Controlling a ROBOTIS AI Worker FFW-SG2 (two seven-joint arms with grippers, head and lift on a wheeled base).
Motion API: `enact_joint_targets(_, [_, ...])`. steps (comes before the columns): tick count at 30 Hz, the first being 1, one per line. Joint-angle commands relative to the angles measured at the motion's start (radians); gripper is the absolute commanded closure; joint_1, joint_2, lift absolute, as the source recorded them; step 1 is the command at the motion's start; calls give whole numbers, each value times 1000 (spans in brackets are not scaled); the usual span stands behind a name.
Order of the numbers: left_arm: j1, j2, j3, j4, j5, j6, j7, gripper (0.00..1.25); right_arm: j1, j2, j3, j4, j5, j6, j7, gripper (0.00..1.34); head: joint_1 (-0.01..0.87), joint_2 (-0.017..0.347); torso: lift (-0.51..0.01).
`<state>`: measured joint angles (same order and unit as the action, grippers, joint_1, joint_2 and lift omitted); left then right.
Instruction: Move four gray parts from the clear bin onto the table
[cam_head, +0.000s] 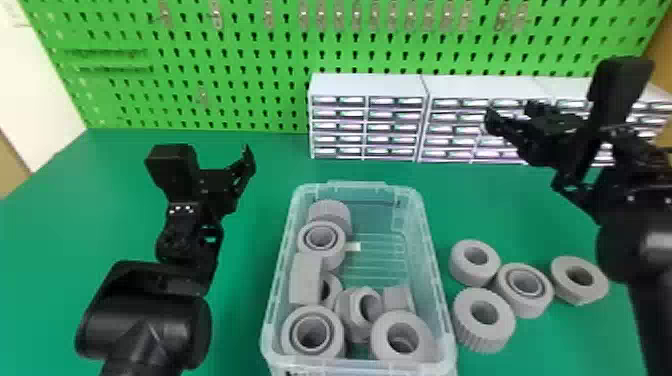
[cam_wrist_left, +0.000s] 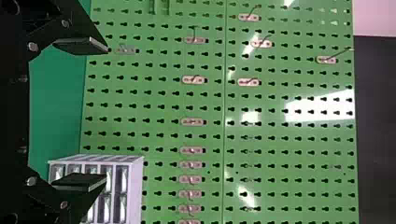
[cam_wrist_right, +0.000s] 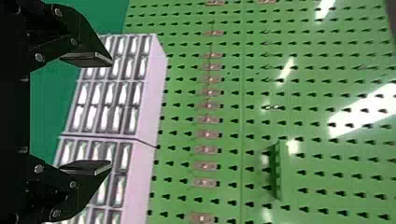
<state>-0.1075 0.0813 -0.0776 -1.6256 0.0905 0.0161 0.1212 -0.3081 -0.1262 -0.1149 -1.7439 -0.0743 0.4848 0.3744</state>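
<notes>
Gray part (cam_head: 330, 211) half hidden behind another (cam_head: 332, 255)

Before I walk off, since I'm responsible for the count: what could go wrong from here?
Four gray parts already lie on the table, so taking another from the bin would likely overshoot. Those four sit close together, so lowering the right gripper there might knock one away.

Black arms (cam_head: 187, 240) with glossy rounded housings (cam_head: 145, 325) and silvery screws (cam_wrist_left: 32, 46).

Clear bin (cam_head: 357, 189), gray parts (cam_head: 305, 281) inside, four beside
</notes>
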Motion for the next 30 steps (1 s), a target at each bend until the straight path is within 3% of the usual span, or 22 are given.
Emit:
enact_joint_targets(1, [-14,0,-11,-3,-2,-10,0,295,49,14,-11,3,-27,-146,-26,489,693,72,-52])
enact_joint_targets(4, [-20,0,-13,-13,-9,-13,-2,294,75,30,-38,9,-30,-221,-32,489,693,72,-52])
enact_joint_targets(12, [-21,0,2,-36,-26,-18,-8,295,110,33,-38,66,-75,-356,-54,489,693,72,-52])
enact_joint_targets(30, [12,-5,28,-74,-35,-39,-11,295,127,57,-25,67,-62,-361,-95,490,693,72,-52])
